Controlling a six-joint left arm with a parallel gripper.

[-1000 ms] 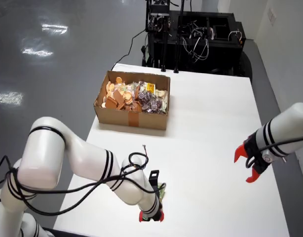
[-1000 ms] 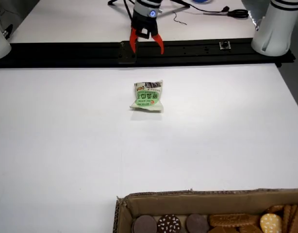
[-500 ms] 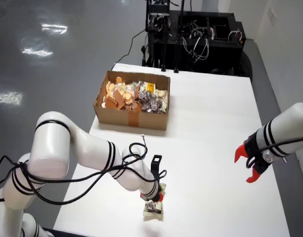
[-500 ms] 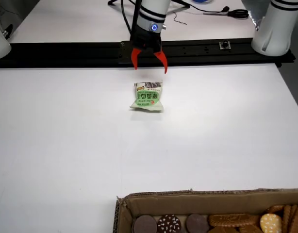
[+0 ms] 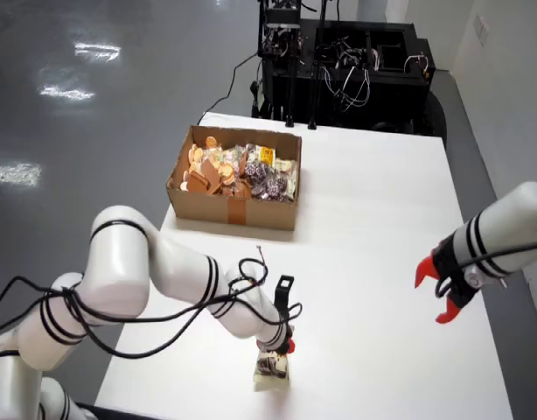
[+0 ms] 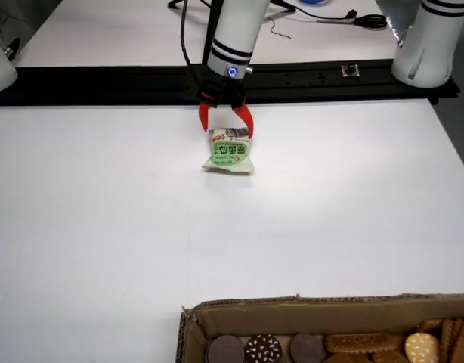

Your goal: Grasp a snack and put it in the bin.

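The red-fingered hand (image 6: pixel 225 125) of the white working arm stands wide open, its tips on either side of the top end of the small green-and-white snack packet (image 6: pixel 229 151). Largest item: the white surface (image 5: pixel 382 219), which carries everything. Next, the open brown cardboard bin (image 5: pixel 234 178), filled with biscuits and wrapped snacks, well apart from the packet. The packet's lower edge sits at the surface near the front edge in the view from above (image 5: pixel 272 367); contact cannot be confirmed.
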